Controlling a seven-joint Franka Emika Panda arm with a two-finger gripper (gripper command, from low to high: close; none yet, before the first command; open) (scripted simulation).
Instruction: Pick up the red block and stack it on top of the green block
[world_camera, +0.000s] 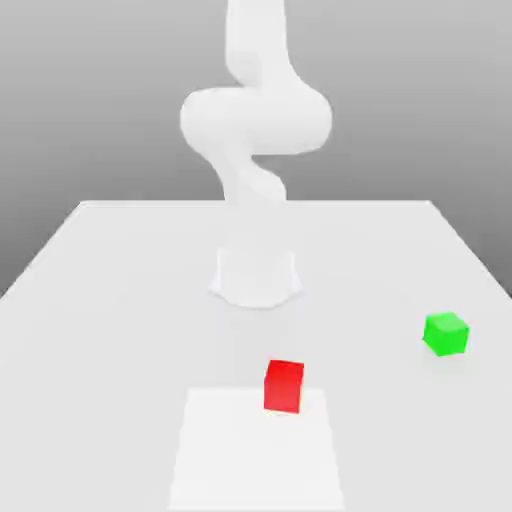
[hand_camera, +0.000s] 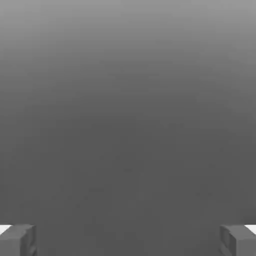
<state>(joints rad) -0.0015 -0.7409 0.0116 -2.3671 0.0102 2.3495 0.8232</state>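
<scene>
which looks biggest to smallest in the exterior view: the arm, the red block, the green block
1. The arm, by far.
2. The red block and green block look alike; red sits nearer the camera, so no ranking.

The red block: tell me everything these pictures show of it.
The red block is a small, bright red cube with plain, matte, unmarked faces. It sits upright and flat on the white table, at the far edge of a paler square patch, in front of the arm's base. Nothing touches it but the table; it stands well apart from the green block.
</scene>
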